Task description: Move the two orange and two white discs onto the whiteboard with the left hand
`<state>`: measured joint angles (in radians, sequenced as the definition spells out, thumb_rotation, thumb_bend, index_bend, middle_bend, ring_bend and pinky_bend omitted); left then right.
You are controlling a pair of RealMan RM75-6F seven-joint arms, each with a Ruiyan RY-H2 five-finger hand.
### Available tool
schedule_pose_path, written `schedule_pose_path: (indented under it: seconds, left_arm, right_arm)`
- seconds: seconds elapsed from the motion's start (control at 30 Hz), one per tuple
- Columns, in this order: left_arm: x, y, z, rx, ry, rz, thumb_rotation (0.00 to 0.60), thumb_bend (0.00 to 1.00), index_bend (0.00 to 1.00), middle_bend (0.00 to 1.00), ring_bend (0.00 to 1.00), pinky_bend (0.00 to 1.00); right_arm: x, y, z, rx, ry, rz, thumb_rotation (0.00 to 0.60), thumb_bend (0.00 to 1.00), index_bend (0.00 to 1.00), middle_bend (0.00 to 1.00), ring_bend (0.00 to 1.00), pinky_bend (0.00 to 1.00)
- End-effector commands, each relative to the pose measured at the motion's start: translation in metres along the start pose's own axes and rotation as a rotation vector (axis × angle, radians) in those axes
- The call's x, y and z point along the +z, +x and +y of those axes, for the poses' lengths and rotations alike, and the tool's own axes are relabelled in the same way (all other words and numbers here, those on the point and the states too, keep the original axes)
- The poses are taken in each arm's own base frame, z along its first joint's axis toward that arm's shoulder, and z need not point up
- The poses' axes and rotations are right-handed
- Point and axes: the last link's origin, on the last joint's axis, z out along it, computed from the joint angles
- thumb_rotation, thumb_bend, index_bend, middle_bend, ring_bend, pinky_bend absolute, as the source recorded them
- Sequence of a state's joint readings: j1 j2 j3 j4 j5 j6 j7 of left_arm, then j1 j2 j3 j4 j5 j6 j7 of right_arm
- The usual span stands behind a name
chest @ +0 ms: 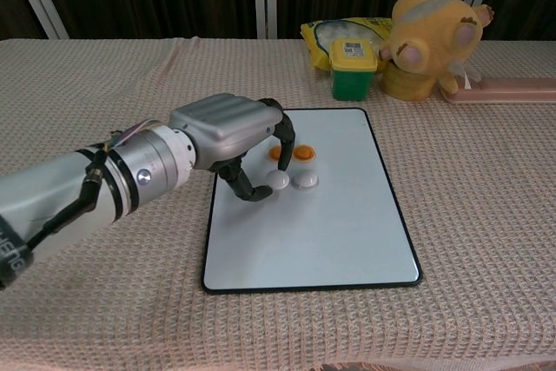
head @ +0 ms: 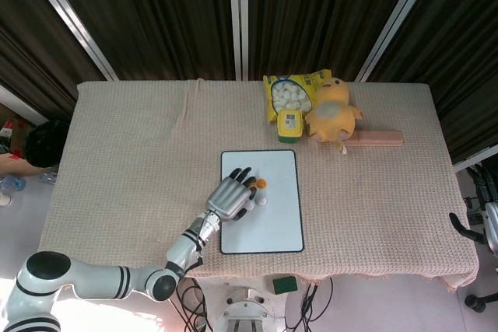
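Nearest, at lower left of the chest view: left hand [chest: 228, 132] reaching in over the whiteboard [chest: 347, 232], fingers [chest: 246, 188] curled, pinching a white disc [chest: 278, 180] between thumb and a fingertip, low over the board near frame centre. Just beside it, to the right: second white disc [chest: 305, 181], flat on the board. A little farther up: two orange discs [chest: 302, 153], side by side, the left one partly hidden behind the hand. Whether the held disc touches the board yet: cannot tell. Likely small, light, rigid and smooth, so prone to slipping or rolling off on edge if released from any height; best held by the rim, with a light pinch, and set down flat. Whiteboard itself slick, lying flat on the woven cloth of the table [chest: 104, 301]. Beyond the board, upper right of frame: green jar with yellow lid [chest: 353, 69], yellow bag [chest: 334, 34], plush toy [chest: 430, 41], pink bar [chest: 508, 89]. Right hand [head: 489, 219] at the far right edge of the head view, off the table, mostly cut off; fingers' state impossible to tell.
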<state>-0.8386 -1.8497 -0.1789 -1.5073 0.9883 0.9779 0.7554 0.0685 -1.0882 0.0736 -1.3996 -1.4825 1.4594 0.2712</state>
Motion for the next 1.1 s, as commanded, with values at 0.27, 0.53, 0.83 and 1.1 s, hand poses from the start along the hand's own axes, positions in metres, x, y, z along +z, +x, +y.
schedule_pose_path:
  seconds: [0.27, 0.53, 0.83, 1.1]
  left_arm:
    - [0.008, -0.002, -0.002, 0.028, 0.022, 0.004, 0.600, 0.28, 0.50, 0.19, 0.06, 0.14]
    - [0.010, -0.007, -0.001, 0.023, 0.022, -0.013, 0.600, 0.28, 0.50, 0.19, 0.06, 0.14]
    - [0.012, -0.008, 0.001, 0.015, 0.019, -0.011, 0.600, 0.28, 0.50, 0.19, 0.06, 0.14]
    - [0.014, -0.010, 0.002, 0.012, 0.021, -0.015, 0.600, 0.28, 0.50, 0.19, 0.06, 0.14]
  right_arm:
    - [0.001, 0.000, 0.000, 0.000, 0.001, 0.000, 0.600, 0.28, 0.00, 0.00, 0.00, 0.00]
    - [0.001, -0.002, 0.001, 0.001, -0.004, -0.004, 0.600, 0.28, 0.00, 0.00, 0.00, 0.00]
    - [0.000, -0.002, 0.002, 0.001, -0.006, -0.004, 0.600, 0.28, 0.00, 0.00, 0.00, 0.00]
    - [0.000, -0.002, 0.004, 0.006, -0.009, -0.004, 0.600, 0.28, 0.00, 0.00, 0.00, 0.00]
